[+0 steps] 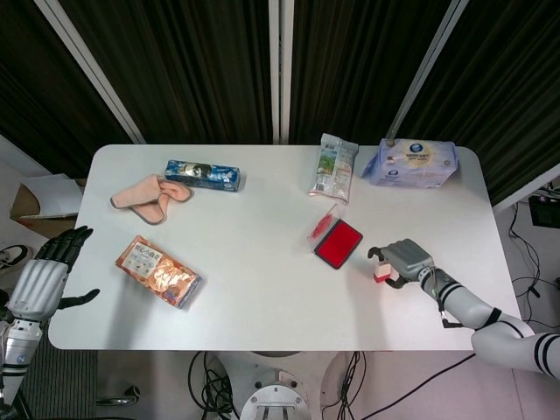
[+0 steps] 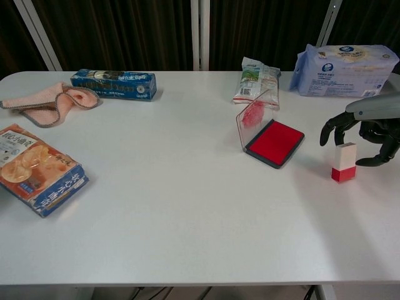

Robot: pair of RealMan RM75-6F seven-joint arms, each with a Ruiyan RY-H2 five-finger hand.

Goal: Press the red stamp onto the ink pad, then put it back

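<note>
Overhead, head view: red stamp point(image 1: 380, 276) upright on worktop point(image 1: 262, 262), just right of open ink pad point(image 1: 338, 244). Right hand point(image 1: 404, 260) beside it, fingers spread, holding nothing. Left hand point(image 1: 39, 278) off worktop's left edge, fingers apart, empty. Chest view: stamp point(image 2: 344, 162) stands alone; right hand point(image 2: 369, 131) arched behind it, fingers point(image 2: 331, 128) clear of it.
</note>
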